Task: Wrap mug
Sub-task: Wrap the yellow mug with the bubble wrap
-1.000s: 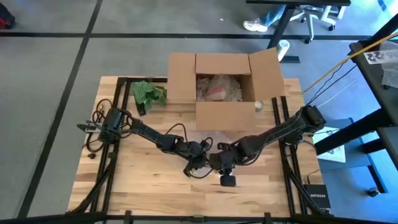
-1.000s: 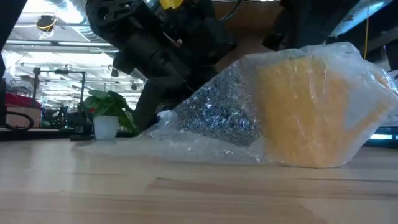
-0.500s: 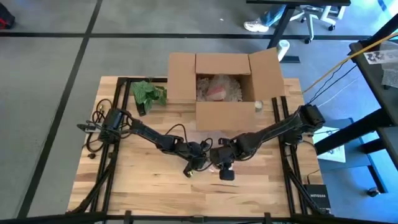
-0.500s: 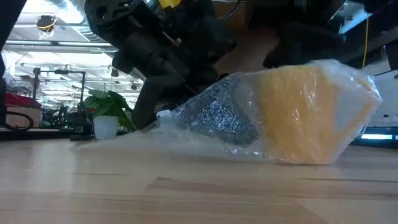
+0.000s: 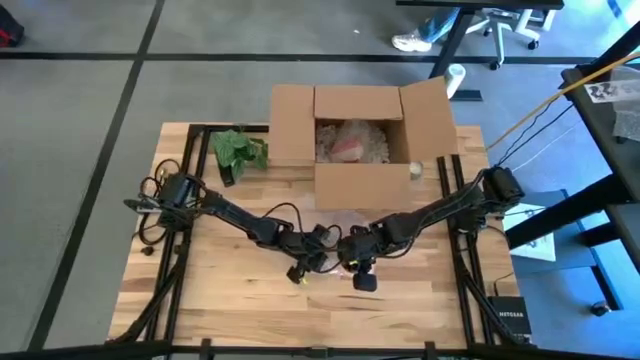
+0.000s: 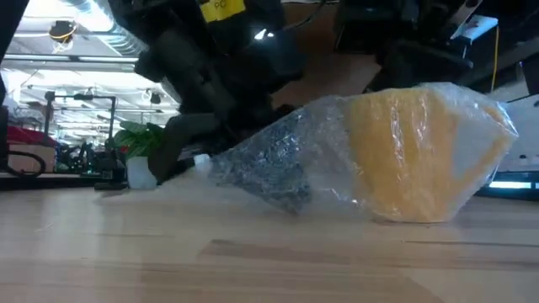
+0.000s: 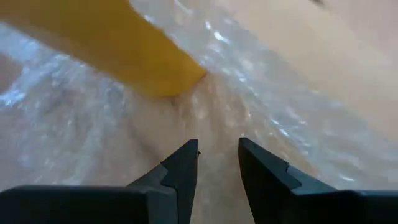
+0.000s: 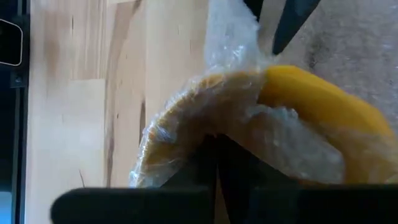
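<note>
A yellow mug (image 6: 404,160) stands on the table's near middle, wrapped in clear bubble wrap (image 6: 269,164). From the mug, a tail of wrap stretches toward my left gripper (image 5: 303,268), which is open; the left wrist view shows the mug (image 7: 118,50) just ahead of the fingers. My right gripper (image 5: 352,262) is on the mug's other side, shut on the wrap that covers the mug (image 8: 317,106). The mug's handle shows through the wrap. My left gripper has its two fingers apart at the free tail of the bubble wrap (image 7: 219,134), coming from the table's left side at a low slant. My right gripper pinches the bubble wrap lying over the mug's side (image 8: 217,127), coming from the table's right. The wrap itself hides whether the fingers also have the mug's wall. The mug rests with its base on the table.
An open cardboard box (image 5: 360,190) with packing filler stands just beyond the mug at the table's far middle. A green plant (image 5: 238,150) sits at the far left, and cables (image 5: 150,215) lie along the left edge. Bare wood lies toward the near edge.
My right gripper has moved a little toward the table's left and far side with the mug, which has come down from a tilt and now rests on the table. My left gripper has drawn back toward the left.
</note>
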### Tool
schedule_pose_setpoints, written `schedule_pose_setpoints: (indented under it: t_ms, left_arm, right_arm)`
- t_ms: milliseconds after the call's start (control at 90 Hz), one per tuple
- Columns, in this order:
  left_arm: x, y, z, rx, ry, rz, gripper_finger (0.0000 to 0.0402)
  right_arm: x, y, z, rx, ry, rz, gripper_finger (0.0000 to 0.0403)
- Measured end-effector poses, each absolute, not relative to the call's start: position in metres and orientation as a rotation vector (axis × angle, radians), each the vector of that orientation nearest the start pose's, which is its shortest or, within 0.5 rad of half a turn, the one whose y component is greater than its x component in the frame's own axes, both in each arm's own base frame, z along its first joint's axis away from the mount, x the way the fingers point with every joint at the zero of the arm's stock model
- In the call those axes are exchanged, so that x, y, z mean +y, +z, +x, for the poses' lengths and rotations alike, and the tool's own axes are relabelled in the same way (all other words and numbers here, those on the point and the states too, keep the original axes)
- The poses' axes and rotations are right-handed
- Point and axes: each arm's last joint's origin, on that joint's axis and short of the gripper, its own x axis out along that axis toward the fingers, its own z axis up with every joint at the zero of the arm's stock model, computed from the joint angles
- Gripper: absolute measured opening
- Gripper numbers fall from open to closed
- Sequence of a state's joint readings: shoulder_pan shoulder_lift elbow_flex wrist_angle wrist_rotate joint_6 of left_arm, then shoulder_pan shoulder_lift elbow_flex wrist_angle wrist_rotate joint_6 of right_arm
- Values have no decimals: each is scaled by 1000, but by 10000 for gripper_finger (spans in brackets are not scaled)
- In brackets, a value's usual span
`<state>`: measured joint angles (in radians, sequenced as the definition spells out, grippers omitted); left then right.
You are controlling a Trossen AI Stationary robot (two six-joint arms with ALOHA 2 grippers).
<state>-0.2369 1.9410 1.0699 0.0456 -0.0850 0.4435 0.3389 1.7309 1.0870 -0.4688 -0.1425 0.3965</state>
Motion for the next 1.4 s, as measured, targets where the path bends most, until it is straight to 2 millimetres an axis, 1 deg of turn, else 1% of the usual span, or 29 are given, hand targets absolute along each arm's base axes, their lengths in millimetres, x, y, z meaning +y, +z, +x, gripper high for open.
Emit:
schedule_pose_setpoints:
  t_ms: [156, 378, 567, 711, 900, 989, 1078, 1189, 1300, 1400]
  left_arm:
    - [-86, 144, 370, 784, -271, 508, 100]
    - [-75, 153, 355, 935, -174, 406, 100]
    - [-73, 164, 344, 992, -136, 340, 100]
    - [-70, 164, 336, 1069, -108, 300, 100]
    - [-68, 157, 324, 1190, -72, 258, 100]
    - [-66, 156, 314, 1218, -57, 243, 100]
    - [-62, 162, 305, 1196, -22, 227, 100]
    - [-56, 171, 286, 1169, 61, 232, 100]
    - [-51, 178, 270, 1122, 84, 176, 100]
    - [-50, 174, 259, 1117, 84, 123, 100]
  right_arm:
    - [116, 178, 316, 1184, 203, 238, 0]
    - [116, 178, 316, 1184, 203, 237, 0]
    - [116, 178, 316, 1184, 203, 237, 0]
    - [116, 178, 316, 1185, 202, 238, 0]
    - [116, 178, 316, 1186, 201, 239, 0]
    - [116, 177, 316, 1186, 200, 239, 0]
    - [116, 177, 316, 1186, 200, 239, 0]
    - [116, 177, 316, 1186, 200, 239, 0]
    - [116, 177, 316, 1186, 201, 239, 0]
    - [116, 177, 316, 1185, 201, 239, 0]
